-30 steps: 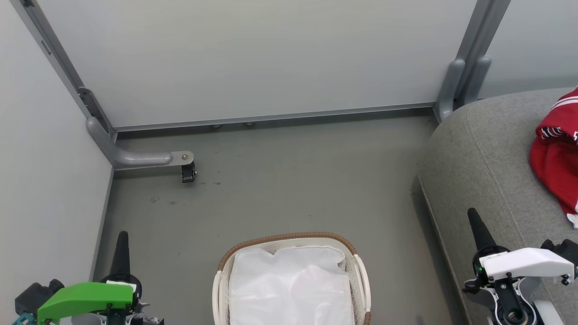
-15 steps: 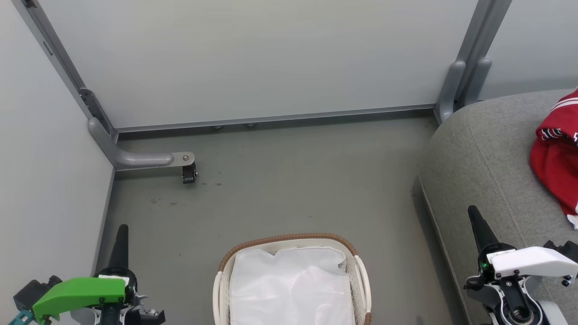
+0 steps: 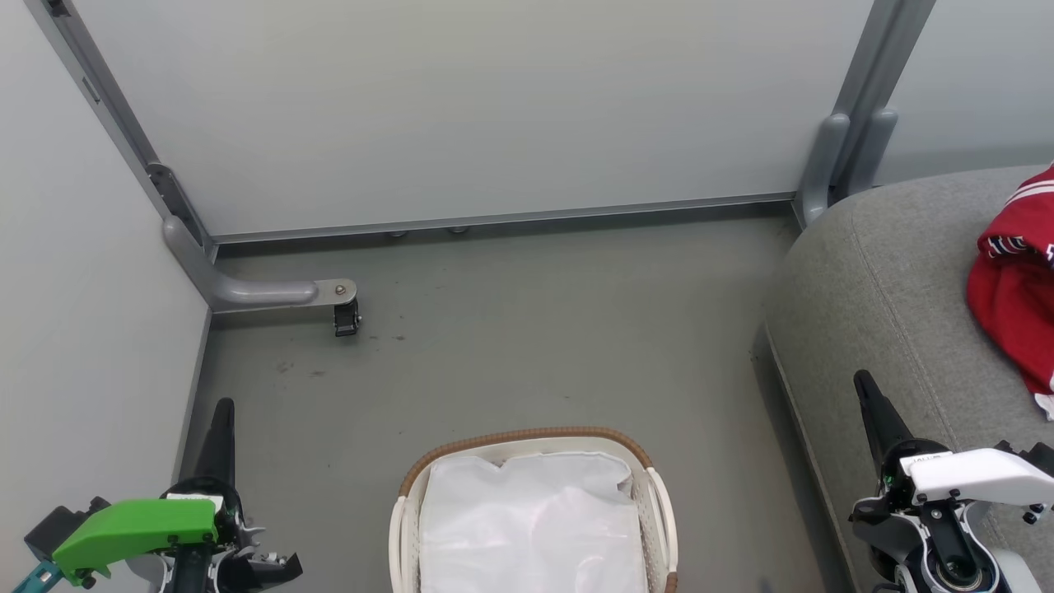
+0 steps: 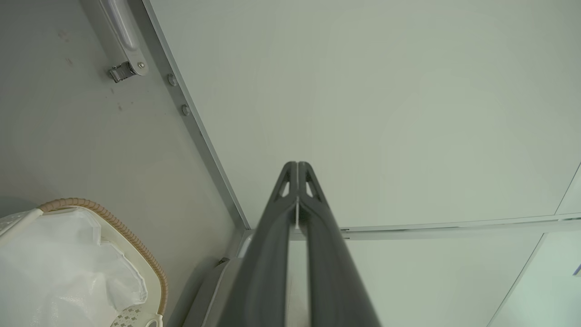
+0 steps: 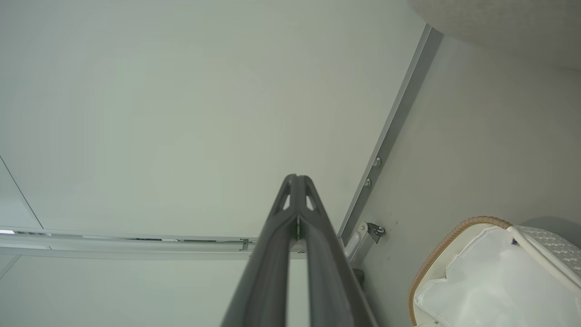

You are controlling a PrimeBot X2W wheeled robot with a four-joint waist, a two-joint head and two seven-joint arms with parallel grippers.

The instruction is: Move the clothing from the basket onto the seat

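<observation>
Grey-green floor (image 3: pixel 535 329) carries the oval cream plastic basket (image 3: pixel 527 434) with brown woven rim, white fabric liner (image 3: pixel 527 527) inside. Right of it, red striped clothing (image 3: pixel 1017 305) stretches front-to-back on the grey upholstered seat (image 3: pixel 873 280). Flanking the basket, left gripper (image 3: pixel 223 405) and right gripper (image 3: pixel 862 379) stand pinched together, empty.
</observation>
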